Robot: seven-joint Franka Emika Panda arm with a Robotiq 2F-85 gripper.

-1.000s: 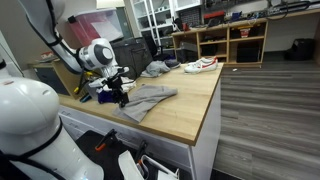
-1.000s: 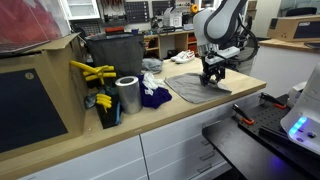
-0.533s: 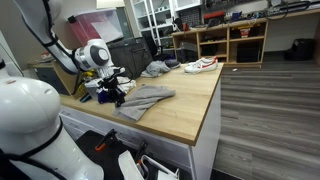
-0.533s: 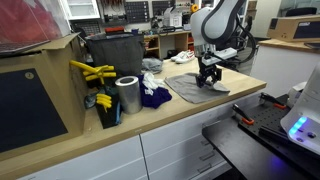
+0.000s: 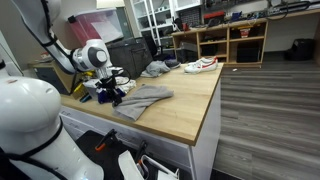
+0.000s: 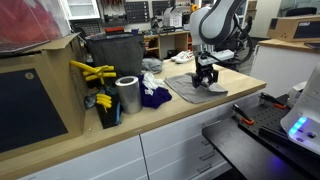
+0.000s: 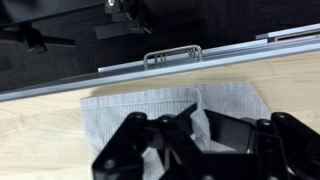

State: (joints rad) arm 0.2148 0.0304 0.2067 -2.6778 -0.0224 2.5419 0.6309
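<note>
A grey cloth [image 5: 147, 98] lies partly folded on the wooden table [image 5: 190, 100]; it also shows as the grey cloth [image 6: 188, 90] and fills the middle of the wrist view as the grey cloth [image 7: 110, 112]. My gripper [image 5: 113, 94] stands low over the cloth's edge, also seen as the gripper [image 6: 205, 82]. In the wrist view the gripper [image 7: 193, 116] is shut, with a raised fold of the grey cloth pinched between its black fingers [image 7: 150, 140].
A white and red sneaker [image 5: 201, 65] and a dark bundle of fabric [image 5: 155, 69] lie at the table's far end. A silver cylinder [image 6: 127, 95], blue fabric [image 6: 153, 97], yellow tools [image 6: 92, 72] and a black bin [image 6: 115, 52] crowd one side. A drawer handle [image 7: 172, 55] marks the table's edge.
The gripper has shifted a little along the table toward the cluttered side, staying shut, and the pinched part of the grey cloth has come with it.
</note>
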